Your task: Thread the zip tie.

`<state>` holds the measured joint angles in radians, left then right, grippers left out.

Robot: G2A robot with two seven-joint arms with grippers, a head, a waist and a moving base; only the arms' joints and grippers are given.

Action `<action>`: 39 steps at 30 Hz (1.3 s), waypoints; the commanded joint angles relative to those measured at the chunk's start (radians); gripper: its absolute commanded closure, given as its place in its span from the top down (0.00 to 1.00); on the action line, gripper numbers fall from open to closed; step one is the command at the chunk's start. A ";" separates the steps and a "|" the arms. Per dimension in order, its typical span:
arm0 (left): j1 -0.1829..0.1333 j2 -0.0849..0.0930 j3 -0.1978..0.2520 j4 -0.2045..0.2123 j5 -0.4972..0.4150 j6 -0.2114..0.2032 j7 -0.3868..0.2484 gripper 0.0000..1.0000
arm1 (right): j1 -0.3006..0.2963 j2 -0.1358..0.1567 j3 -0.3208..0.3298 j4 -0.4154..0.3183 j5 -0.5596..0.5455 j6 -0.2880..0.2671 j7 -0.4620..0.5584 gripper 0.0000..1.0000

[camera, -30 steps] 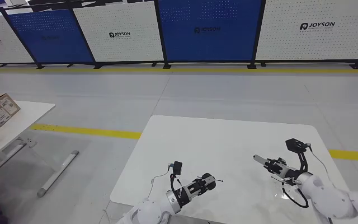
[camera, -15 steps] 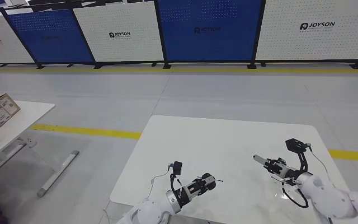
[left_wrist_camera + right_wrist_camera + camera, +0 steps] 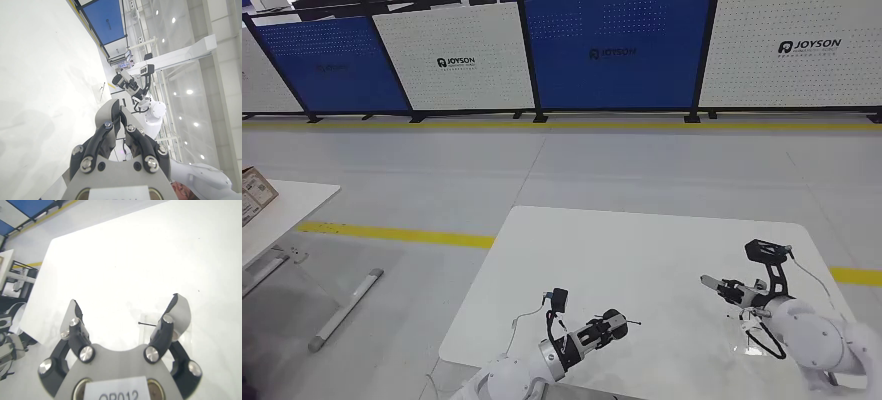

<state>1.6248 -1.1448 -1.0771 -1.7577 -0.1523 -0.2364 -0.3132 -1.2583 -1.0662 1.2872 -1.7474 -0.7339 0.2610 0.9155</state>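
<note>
My left gripper (image 3: 620, 320) sits near the table's front edge, shut on a thin black zip tie (image 3: 634, 322) whose end pokes out past the pads (image 3: 117, 113). My right gripper (image 3: 125, 306) is open, hovering over the table's right side (image 3: 710, 283). Just beyond one of its fingers (image 3: 179, 306) another black zip tie (image 3: 147, 324) lies flat on a clear tray (image 3: 186, 332). The left wrist view also has that tray's zip ties (image 3: 102, 91) and the right gripper (image 3: 118, 79) above them.
The white table (image 3: 642, 250) is bare apart from the clear tray at its right front. Its edges drop to a grey floor with a yellow line (image 3: 392, 234). Another white table (image 3: 282, 215) stands far left.
The right arm has shifted slightly to the right and turned a little at the wrist. The left arm has kept still.
</note>
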 commanded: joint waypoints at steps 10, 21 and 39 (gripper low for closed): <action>0.000 0.000 0.000 0.000 0.000 0.000 0.000 0.00 | 0.010 -0.001 -0.007 0.006 0.001 -0.001 0.003 1.00; 0.000 0.000 0.000 0.000 0.000 0.000 0.000 0.00 | 0.010 -0.001 -0.007 0.006 0.001 -0.001 0.003 1.00; 0.000 0.000 0.000 0.000 0.000 0.000 0.000 0.00 | 0.056 0.008 0.039 0.114 0.076 -0.088 0.142 1.00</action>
<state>1.6248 -1.1448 -1.0771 -1.7577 -0.1523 -0.2364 -0.3132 -1.2145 -1.0569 1.3350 -1.6410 -0.6497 0.1659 1.0528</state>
